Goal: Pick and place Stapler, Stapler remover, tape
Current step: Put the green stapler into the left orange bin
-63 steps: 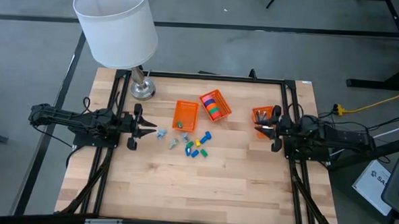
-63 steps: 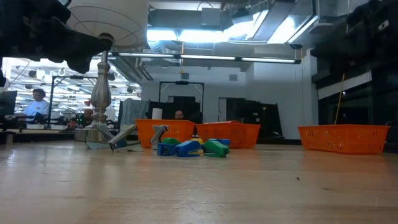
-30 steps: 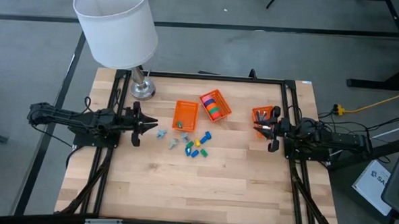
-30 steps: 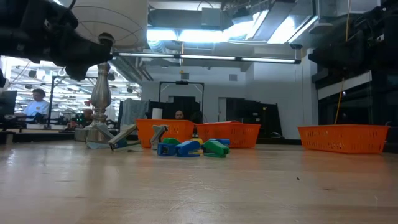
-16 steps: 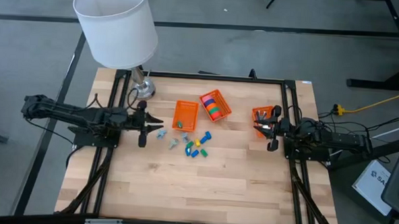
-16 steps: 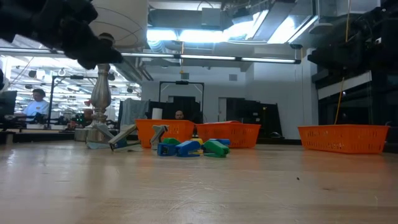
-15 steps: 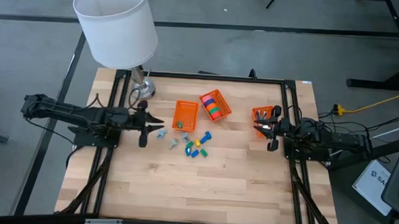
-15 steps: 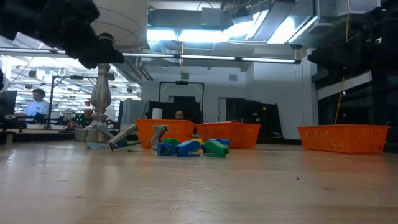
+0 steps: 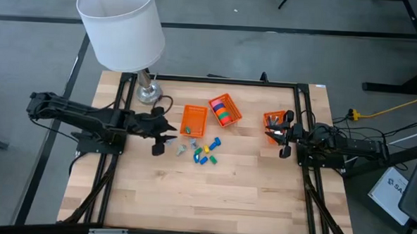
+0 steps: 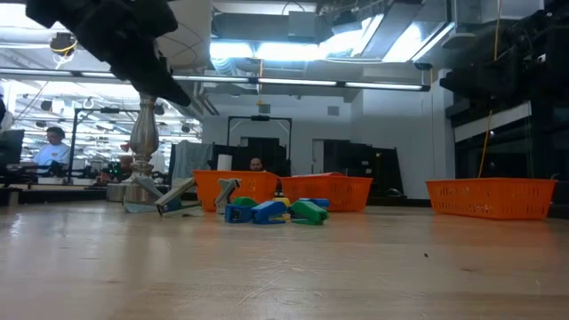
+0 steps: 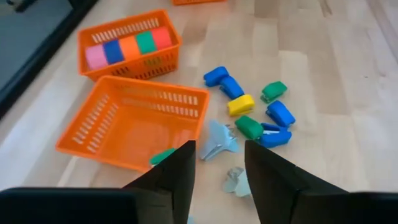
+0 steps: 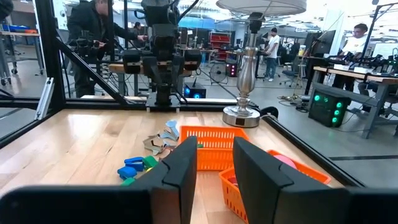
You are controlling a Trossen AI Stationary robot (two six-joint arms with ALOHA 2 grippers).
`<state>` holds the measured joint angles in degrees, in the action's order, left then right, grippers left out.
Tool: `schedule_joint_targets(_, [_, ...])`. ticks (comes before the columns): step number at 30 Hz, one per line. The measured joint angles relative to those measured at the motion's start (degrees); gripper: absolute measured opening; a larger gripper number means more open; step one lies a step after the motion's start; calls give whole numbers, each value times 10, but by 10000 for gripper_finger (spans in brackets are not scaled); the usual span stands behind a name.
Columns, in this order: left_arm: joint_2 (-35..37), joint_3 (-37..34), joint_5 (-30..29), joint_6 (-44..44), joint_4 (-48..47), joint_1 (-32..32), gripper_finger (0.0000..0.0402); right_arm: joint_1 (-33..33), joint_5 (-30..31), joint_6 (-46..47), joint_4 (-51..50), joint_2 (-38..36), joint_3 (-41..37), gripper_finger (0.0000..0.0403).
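The tape rolls (image 9: 223,110) already sit in an orange basket (image 9: 231,121) at upper centre; small staplers (image 9: 206,155) and grey staple removers (image 9: 181,150) lie loose at centre, so most sorting seems left. The left gripper (image 9: 164,135) hovers over them, fingers parted, empty; the right gripper (image 9: 275,134) waits at right, parted, empty

A white-shaded lamp (image 9: 121,25) stands at the wooden worktop's (image 9: 212,195) far left corner, its silver base (image 9: 149,93) on the wood; beyond the worktop, a person (image 10: 53,149) sits in the room.
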<state>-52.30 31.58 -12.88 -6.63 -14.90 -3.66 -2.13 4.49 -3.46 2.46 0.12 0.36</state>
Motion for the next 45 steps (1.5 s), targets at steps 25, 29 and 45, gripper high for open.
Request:
schedule_joint_targets(25, [-154,98,70,-41,-164,0,171,0,0,-2,0,0,0,108])
schedule_joint_targets(29, [-154,98,58,-15,-164,0,171,0,0,0,0,0,0,108])
schedule_joint_targets(45, [-154,98,38,128,-4,4,171,0,0,-2,0,0,0,108])
